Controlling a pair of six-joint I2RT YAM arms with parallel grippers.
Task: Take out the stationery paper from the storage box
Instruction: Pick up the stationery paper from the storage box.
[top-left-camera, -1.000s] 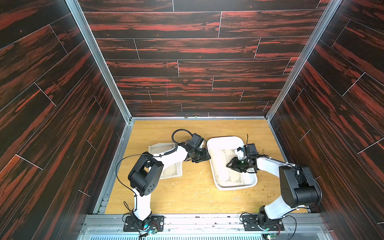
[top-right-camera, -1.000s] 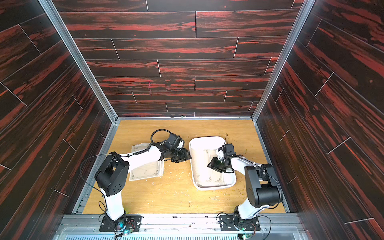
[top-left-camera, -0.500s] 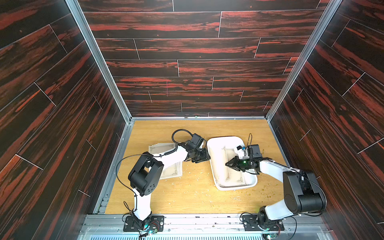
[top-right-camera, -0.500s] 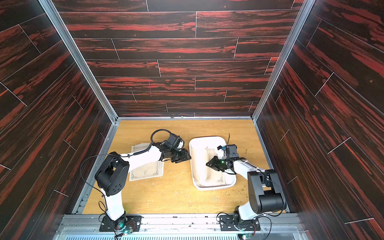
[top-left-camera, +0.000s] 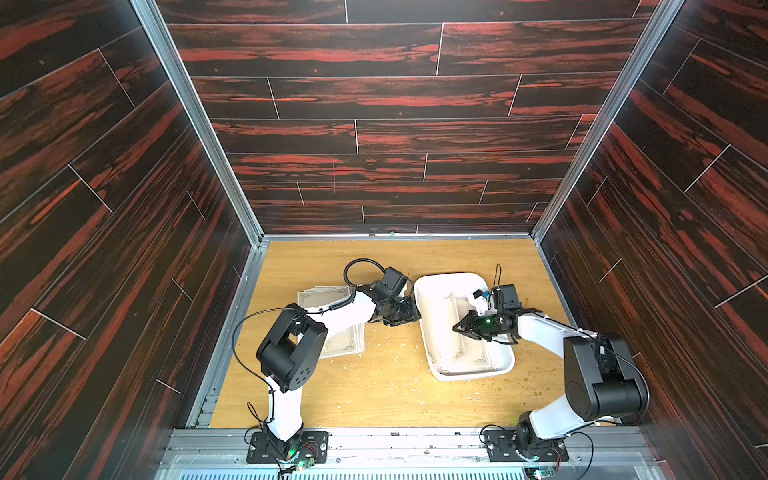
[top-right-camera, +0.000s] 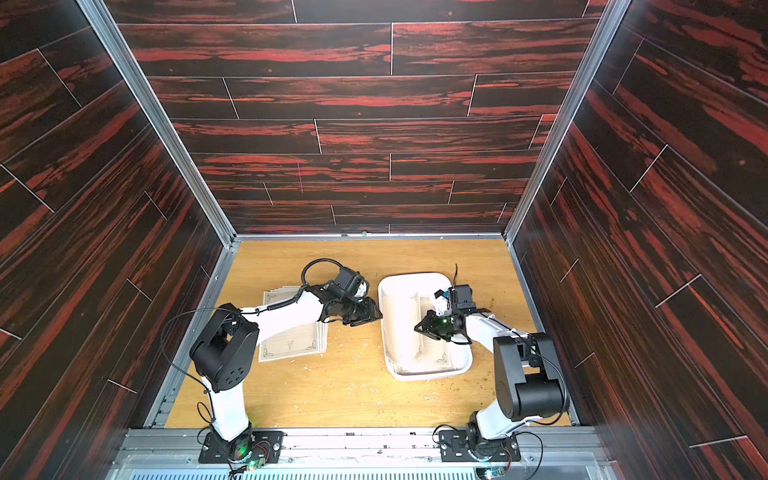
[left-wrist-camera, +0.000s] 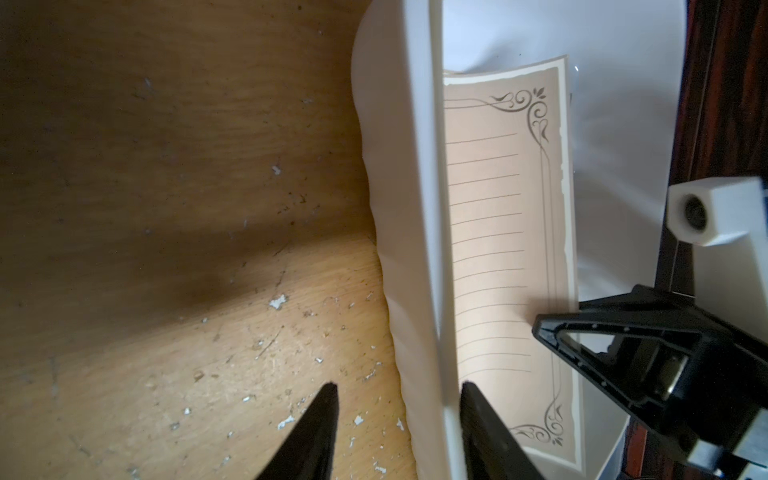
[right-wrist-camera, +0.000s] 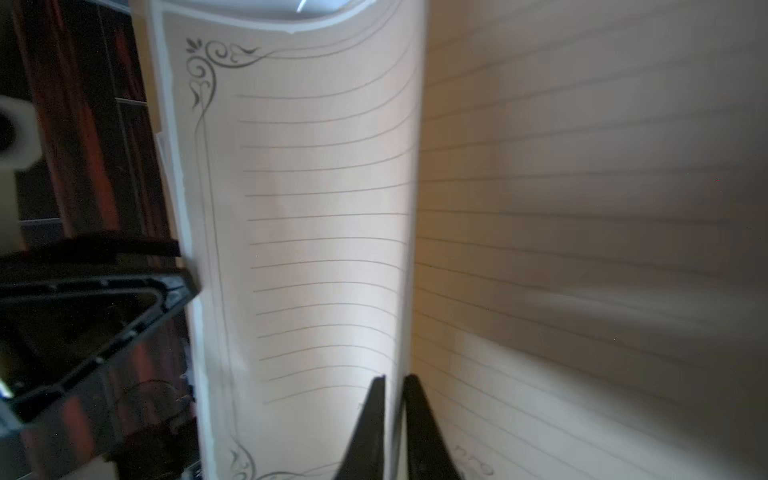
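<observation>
— How far along?
— Partway, I judge; a stack of sheets (top-right-camera: 291, 345) lies out on the bench (top-right-camera: 332, 395), beside the storage box (left-wrist-camera: 415, 187); more stationery paper (left-wrist-camera: 498, 208) lies inside.
— The pincers?
— Right pincer (right-wrist-camera: 392, 380) pinches a buckled sheet of it in the box; left pincer (left-wrist-camera: 399, 388) spread, astride the box wall; lifting out is left to do.

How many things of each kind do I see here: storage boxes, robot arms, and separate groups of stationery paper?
storage box: 1
robot arms: 2, left arm and right arm
stationery paper groups: 2, paper in the box and paper pile on the table, apparently one pile partly under the left arm; the sheets overlap too much to count
Total: 5
</observation>
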